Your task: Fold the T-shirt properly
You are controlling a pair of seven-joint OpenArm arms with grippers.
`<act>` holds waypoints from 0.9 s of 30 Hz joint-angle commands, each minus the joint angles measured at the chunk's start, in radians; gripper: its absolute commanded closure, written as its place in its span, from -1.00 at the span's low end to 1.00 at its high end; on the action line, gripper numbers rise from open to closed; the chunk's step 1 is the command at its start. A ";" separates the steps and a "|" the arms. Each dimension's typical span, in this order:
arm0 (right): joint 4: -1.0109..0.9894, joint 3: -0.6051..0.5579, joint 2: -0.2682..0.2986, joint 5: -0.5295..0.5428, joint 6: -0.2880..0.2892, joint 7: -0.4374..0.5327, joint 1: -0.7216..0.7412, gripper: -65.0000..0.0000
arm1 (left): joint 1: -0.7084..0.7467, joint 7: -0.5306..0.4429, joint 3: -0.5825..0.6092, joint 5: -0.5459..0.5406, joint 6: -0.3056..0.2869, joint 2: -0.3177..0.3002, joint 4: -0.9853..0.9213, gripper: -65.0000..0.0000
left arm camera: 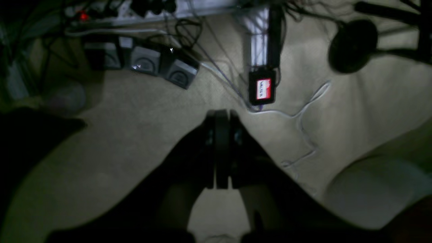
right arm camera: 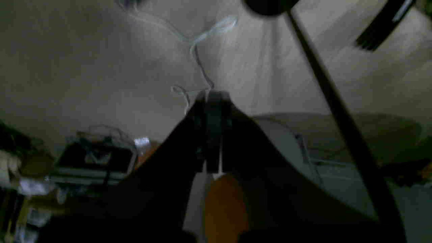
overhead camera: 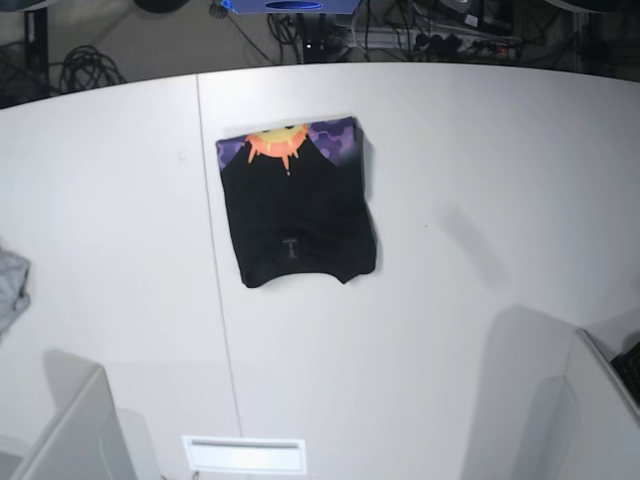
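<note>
Only the base view shows the T-shirt (overhead camera: 298,205) folded on the table (overhead camera: 480,180).

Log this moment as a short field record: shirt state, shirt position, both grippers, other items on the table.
shirt: T-shirt lies folded into a compact black block, sun print showing along its far edge
position: on the white table, near the centre seam, toward the far side
left gripper: shut, holding nothing, off the shirt
right gripper: shut, holding nothing, off the shirt
other: grey cloth scrap at the table's edge
</note>
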 commanded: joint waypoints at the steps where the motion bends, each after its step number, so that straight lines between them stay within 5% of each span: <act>1: -0.026 -0.031 -0.003 0.002 -0.001 0.005 0.020 1.00 | -0.004 -0.009 0.000 0.010 -0.014 -0.014 -0.028 1.00; 6: -0.226 -0.157 -0.055 0.002 -0.001 0.117 0.147 1.00 | -0.134 -0.009 -0.005 0.156 -0.014 -0.015 -0.181 1.00; 11: -0.414 -0.260 -0.127 0.002 -0.001 0.217 0.249 1.00 | -0.243 -0.027 -0.002 0.170 -0.014 -0.015 -0.332 1.00; 18: -0.635 -0.277 -0.224 0.002 -0.001 0.344 0.350 1.00 | -0.410 -0.363 0.000 0.266 -0.014 -0.020 -0.717 1.00; 22: -0.803 -0.277 -0.281 0.002 -0.001 0.459 0.419 1.00 | -0.511 -0.521 0.000 0.449 0.092 -0.020 -0.904 1.00; 27: -1.096 -0.275 -0.365 0.002 -0.003 0.654 0.539 1.00 | -0.571 -0.569 -0.002 0.667 0.237 -0.014 -0.956 1.00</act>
